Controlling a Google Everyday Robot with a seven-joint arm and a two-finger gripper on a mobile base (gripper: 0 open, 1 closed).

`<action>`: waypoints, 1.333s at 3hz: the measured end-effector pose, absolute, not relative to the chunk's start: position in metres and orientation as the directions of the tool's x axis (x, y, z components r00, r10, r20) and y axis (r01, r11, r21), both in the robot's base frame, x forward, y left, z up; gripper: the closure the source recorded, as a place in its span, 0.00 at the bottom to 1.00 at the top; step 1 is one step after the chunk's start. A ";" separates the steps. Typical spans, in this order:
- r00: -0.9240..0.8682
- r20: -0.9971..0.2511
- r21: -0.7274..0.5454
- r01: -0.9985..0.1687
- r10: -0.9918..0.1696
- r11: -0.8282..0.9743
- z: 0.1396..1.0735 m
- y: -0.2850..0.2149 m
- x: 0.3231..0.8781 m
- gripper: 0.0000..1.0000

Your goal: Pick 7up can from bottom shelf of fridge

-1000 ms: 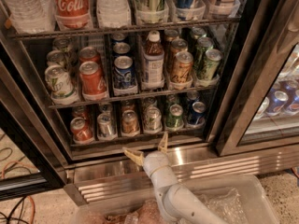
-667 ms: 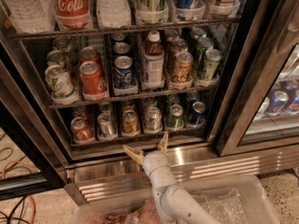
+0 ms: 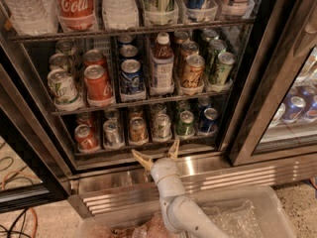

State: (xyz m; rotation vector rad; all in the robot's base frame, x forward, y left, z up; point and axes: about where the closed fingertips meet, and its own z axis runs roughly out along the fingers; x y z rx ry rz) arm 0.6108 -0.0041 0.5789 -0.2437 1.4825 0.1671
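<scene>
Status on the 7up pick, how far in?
Done: the fridge door is open, and the gripper is lined up just below the front edge of the bottom shelf.
In hand: nothing; its fingers are spread open, short of the 7up can, which stands in its lane.
Left: reach in, close on the can, pull it out.

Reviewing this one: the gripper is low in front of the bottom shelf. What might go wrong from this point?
The gripper, jaws open, sits low at the front rail of the bottom shelf and may catch it going in. The 7up can stands close between a brown can and a green can; the spread jaws may knock either. The green can looks similar, so a wrong grasp is possible.
</scene>
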 end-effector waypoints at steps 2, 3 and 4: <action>0.111 -0.991 -0.093 -0.211 -0.071 0.973 0.584 -0.013 0.618 0.32; 0.116 -0.990 -0.102 -0.192 -0.081 0.976 0.584 -0.016 0.620 0.27; 0.116 -0.990 -0.105 -0.176 -0.085 0.979 0.583 -0.018 0.623 0.24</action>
